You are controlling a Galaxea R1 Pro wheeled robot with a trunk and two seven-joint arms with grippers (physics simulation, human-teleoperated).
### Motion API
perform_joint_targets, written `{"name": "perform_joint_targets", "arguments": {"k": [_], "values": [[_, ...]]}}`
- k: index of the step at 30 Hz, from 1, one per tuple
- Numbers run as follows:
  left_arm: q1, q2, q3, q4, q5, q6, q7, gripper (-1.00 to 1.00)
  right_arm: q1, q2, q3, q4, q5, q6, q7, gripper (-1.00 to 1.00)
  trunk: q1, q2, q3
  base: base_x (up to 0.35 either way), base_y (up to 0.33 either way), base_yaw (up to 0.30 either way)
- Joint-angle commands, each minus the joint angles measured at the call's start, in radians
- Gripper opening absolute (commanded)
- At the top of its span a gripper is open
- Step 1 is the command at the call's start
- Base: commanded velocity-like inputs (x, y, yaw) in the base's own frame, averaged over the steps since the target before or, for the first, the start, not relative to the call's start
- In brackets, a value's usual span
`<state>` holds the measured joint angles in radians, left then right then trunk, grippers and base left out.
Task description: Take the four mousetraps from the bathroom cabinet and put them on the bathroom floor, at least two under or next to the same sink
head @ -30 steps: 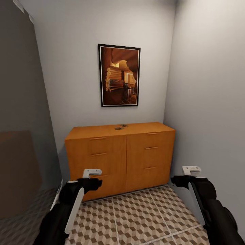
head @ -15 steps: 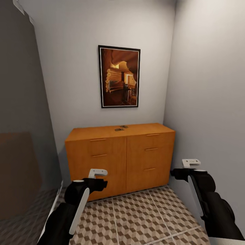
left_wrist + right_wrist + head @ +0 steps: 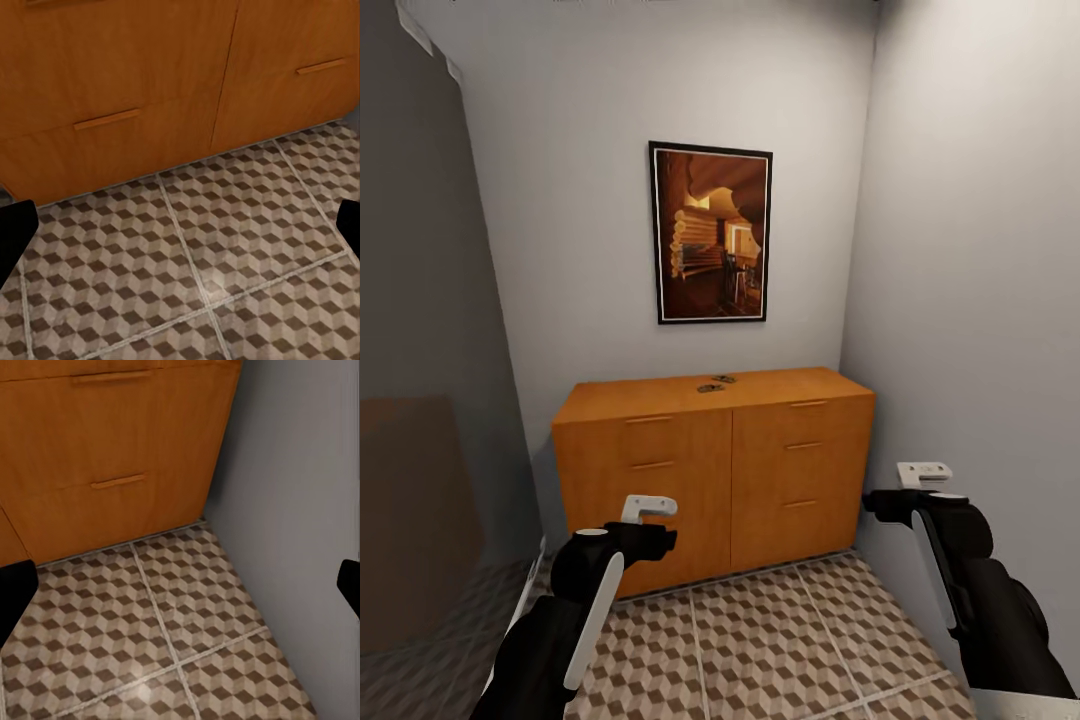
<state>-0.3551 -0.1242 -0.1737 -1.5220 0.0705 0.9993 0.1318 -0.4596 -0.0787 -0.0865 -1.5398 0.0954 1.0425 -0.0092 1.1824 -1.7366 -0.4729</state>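
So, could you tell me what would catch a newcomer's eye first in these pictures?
Probably the framed picture of a warm-lit log interior, hanging on the pale wall straight ahead. Right below it stands the wide orange-brown cabinet, with small dark mousetraps lying near the back of its top. In front, the cube-patterned bathroom floor spreads between the left gripper and right gripper.
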Motion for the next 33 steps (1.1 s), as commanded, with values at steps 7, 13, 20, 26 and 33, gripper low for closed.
{"name": "perform_joint_targets", "arguments": {"k": [7,13,20,26,33], "values": [[-0.003,-0.001,0.0,-0.001,0.007,0.003,0.017,1.0,-0.062,-0.001,0.002,0.002,0.006,0.005,-0.004,1.0,-0.027,0.049,0.021,0.0,0.0,0.0],[-0.036,-0.001,0.0,0.0,0.007,0.005,0.019,1.0,-0.113,-0.001,0.002,0.005,0.002,0.005,-0.01,1.0,-0.05,0.091,0.04,0.0,0.0,0.0],[-0.106,-0.012,0.0,0.003,0.006,0.013,0.02,1.0,-0.151,-0.001,0.002,0.008,-0.001,0.005,-0.016,1.0,-0.077,0.14,0.062,0.0,0.0,0.0],[-0.144,-0.016,0.0,0.007,0.007,0.014,0.02,1.0,-0.166,0.0,0.003,0.04,-0.002,0.005,-0.02,1.0,-0.1,0.182,0.08,0.0,0.0,0.0],[-0.221,-0.016,0.002,0.051,0.015,0.015,0.02,1.0,-0.237,0.008,0.007,0.158,-0.001,0.005,-0.022,1.0,-0.127,0.231,0.102,0.0,0.0,0.0]]}}
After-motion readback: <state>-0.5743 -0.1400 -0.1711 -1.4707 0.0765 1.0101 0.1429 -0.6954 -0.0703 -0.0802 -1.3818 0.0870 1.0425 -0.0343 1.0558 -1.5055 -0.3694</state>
